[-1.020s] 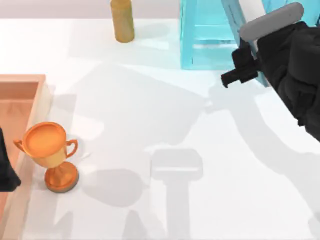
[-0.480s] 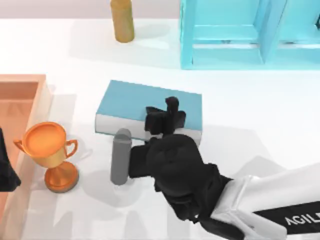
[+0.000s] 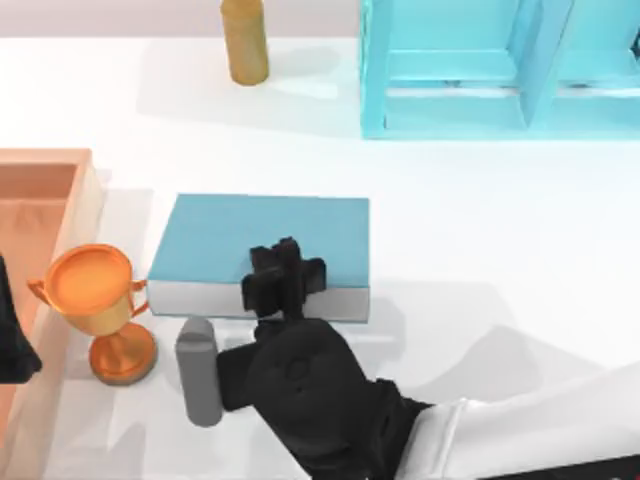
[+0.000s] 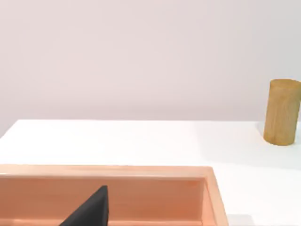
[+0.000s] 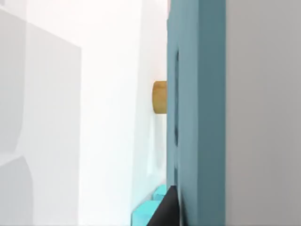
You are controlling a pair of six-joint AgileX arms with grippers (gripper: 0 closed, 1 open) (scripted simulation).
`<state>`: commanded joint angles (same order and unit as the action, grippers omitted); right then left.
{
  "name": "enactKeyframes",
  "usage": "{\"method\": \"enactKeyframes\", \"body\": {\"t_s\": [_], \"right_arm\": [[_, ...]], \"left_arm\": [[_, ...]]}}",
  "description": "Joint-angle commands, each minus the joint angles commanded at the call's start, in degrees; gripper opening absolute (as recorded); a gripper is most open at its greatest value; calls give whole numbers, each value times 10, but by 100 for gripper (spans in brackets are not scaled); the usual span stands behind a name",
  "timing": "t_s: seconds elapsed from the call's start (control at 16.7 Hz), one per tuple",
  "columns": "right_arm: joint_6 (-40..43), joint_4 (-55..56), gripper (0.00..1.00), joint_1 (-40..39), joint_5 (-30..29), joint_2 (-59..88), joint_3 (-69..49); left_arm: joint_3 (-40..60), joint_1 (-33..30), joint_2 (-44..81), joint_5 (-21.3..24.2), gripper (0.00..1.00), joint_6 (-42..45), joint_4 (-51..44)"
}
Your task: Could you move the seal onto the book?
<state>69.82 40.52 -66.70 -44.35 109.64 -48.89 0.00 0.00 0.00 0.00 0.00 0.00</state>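
The teal-blue book (image 3: 230, 235) lies flat in the middle of the table, its white page edges facing the front. My right gripper (image 3: 286, 268) reaches in from the front right and sits at the book's front edge. It looks shut on the book (image 5: 197, 113), with one dark finger (image 5: 164, 212) against the cover in the right wrist view. The seal (image 3: 245, 40) is a small upright tan-brown block. It stands far back on the table, well away from the book and both grippers, and also appears as the seal (image 4: 282, 112) and the seal (image 5: 160, 97). My left gripper (image 3: 10, 340) stays parked at the left edge.
An orange two-handled trophy (image 3: 98, 300) stands just left of the book's front corner. A wooden tray (image 3: 60, 175) runs along the left edge. A light cyan shelf unit (image 3: 480, 70) stands at the back right. White tabletop lies open to the right of the book.
My right arm swung from the back right to the front middle. In the last half second the book slid left and toward the front with the gripper and squared up.
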Motion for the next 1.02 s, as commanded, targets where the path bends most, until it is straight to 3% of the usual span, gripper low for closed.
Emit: {"method": "enactKeyframes", "body": {"t_s": [0.48, 1.02], "right_arm": [[-18, -61, 0, 21, -53, -47, 2], [-3, -2, 0, -6, -6, -7, 7]], "left_arm": [[0, 0, 0, 0, 100, 0, 0], [0, 0, 0, 0, 100, 0, 0]]}}
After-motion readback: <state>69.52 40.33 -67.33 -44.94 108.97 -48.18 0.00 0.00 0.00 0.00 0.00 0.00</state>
